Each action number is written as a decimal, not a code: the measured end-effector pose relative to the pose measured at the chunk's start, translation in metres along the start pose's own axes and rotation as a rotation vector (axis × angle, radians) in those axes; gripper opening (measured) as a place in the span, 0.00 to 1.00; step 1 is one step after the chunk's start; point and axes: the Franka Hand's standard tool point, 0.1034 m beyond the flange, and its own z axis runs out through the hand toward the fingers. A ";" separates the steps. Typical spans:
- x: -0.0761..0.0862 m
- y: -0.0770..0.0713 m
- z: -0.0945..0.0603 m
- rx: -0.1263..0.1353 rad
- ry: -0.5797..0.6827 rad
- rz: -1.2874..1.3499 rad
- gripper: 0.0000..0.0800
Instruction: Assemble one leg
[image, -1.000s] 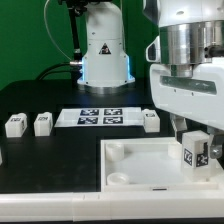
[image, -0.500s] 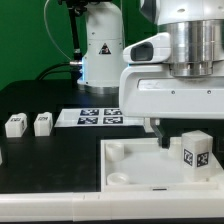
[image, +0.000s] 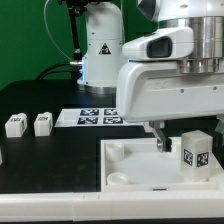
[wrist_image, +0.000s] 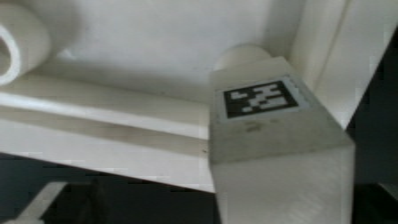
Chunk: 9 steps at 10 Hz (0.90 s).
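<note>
Black tabletop (image: 40, 150) against a green backdrop in the exterior view, marker board (image: 88, 118) lying mid-table, two spare legs (image: 15, 125) (image: 42, 124) standing close together toward that view's left. White panel (image: 130, 165) at the front; leg (image: 198, 150) upright at its corner on that view's right. Gripper (image: 170, 136) just beside the leg, one finger (image: 160, 137) down near the panel, apparently spread and off the leg, though partly hidden.

Wrist view: leg (wrist_image: 267, 120) close up, tag facing the camera, panel rim (wrist_image: 107, 105) and a round socket (wrist_image: 27, 45) behind; fingers visible at both lower corners, clear of the leg, so it is not gripped.

Likely risks: leg not fully seated and toppling; finger brushing it on the next move and tilting it; panel sliding if nudged
</note>
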 end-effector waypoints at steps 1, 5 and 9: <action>0.000 -0.001 -0.001 0.003 0.000 0.002 0.81; -0.003 0.000 0.002 0.003 -0.008 0.066 0.81; -0.003 0.000 0.002 0.003 -0.009 0.066 0.49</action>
